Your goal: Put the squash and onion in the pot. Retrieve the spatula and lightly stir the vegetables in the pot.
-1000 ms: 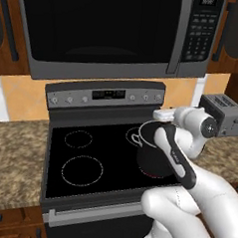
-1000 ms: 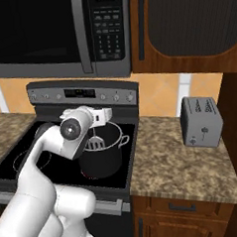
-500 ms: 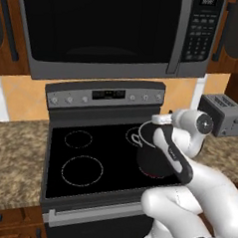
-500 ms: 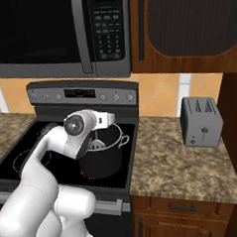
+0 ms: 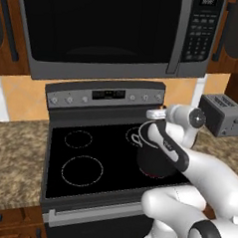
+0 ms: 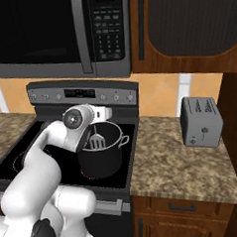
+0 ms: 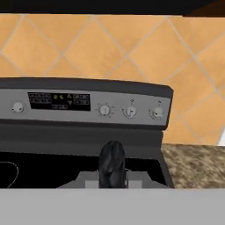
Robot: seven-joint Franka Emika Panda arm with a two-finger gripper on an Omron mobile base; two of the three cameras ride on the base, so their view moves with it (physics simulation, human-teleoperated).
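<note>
The claw [image 6: 106,113] is closed on the spatula [image 6: 96,140] over the pot [image 6: 104,158] — stirring looks underway, vegetables hidden inside.

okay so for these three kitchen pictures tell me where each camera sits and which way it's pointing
Left base view: behind the arm to its left, facing the stove and microwave; the white arm rises from lower right, hiding much of the pot.
Right base view: behind to its right, facing the same stove; the arm rises from lower left, beside the pot and spatula.
Hand view: on the hand, looking level at the stove's control panel.
Both base views share the pot and toaster.
</note>
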